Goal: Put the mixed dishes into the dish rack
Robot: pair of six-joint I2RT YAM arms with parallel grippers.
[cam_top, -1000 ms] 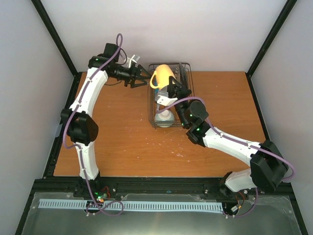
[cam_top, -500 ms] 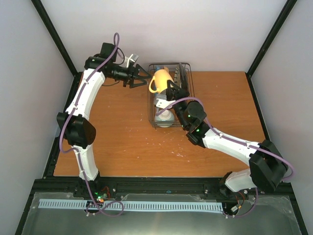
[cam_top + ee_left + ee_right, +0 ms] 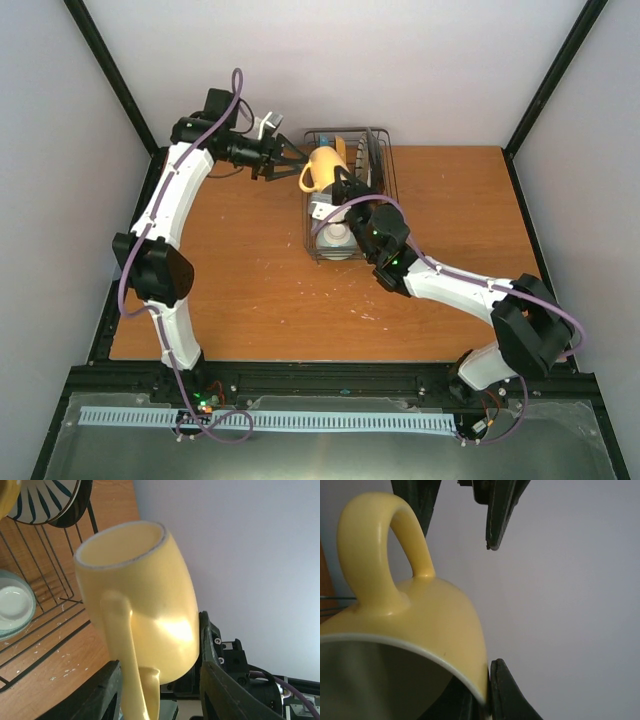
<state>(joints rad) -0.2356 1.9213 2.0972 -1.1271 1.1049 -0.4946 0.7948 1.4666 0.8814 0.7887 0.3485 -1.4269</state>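
The cream-yellow mug (image 3: 322, 168) hangs in the air over the back left corner of the dark wire dish rack (image 3: 385, 190). My right gripper (image 3: 340, 186) is shut on the mug's rim, one finger inside and one outside (image 3: 504, 692). My left gripper (image 3: 287, 160) is open, its fingers (image 3: 222, 680) standing on either side of the mug's (image 3: 142, 595) handle. A small mint-green bowl (image 3: 337, 241) sits at the rack's near end. The black-striped white plate (image 3: 45, 500) stands in the rack.
More plates stand on edge at the back of the rack (image 3: 368, 152). The rack sits mid-table near the back wall (image 3: 400, 60). The wooden tabletop (image 3: 240, 270) stretches to the left, right and front of it.
My right gripper has carried the mug leftward and slightly nearer, turning its handle towards the left gripper. The left gripper's open fingers now flank the mug's handle.
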